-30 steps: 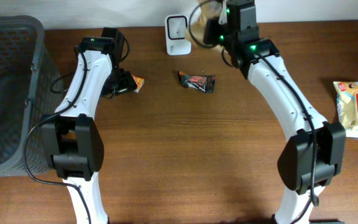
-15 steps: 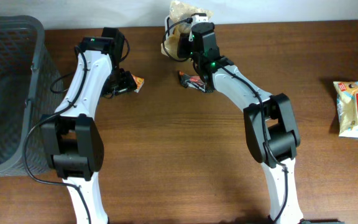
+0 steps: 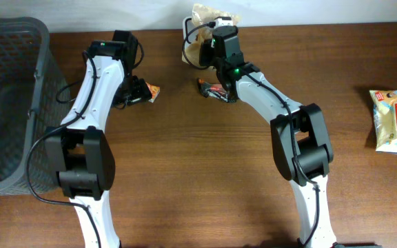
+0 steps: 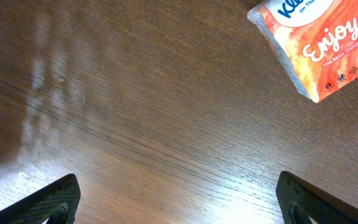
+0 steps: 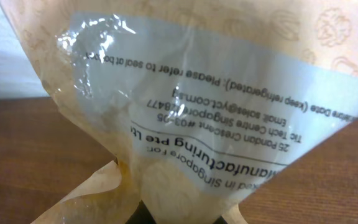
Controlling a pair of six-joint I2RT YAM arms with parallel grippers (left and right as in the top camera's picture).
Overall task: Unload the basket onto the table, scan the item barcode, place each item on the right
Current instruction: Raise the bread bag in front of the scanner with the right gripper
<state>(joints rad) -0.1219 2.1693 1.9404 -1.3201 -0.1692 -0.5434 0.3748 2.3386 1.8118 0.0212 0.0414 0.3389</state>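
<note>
The item, a beige plastic snack bag (image 3: 204,19) with a pale printed label, hangs at the table's back edge with my right gripper (image 3: 214,38) shut on its lower end. In the right wrist view the bag (image 5: 191,112) fills the frame and covers most of the right gripper (image 5: 173,213); its label shows text, and no barcode shows. The white scanner stand (image 3: 187,29) is partly hidden behind the bag. My left gripper (image 3: 136,91) hovers open over bare wood, its fingertips (image 4: 51,202) set wide apart around the left gripper (image 4: 179,211) midpoint.
An orange tissue pack (image 4: 319,43) lies just beyond the left gripper, the tissue pack (image 3: 153,91) showing in the overhead view too. A dark wrapper (image 3: 219,91) lies under the right arm. A grey basket (image 3: 5,103) stands at far left, a yellow snack pack (image 3: 391,120) at far right.
The right arm swung left with the bag, carrying it in front of the scanner stand, and is still moving. The left arm has not moved.
</note>
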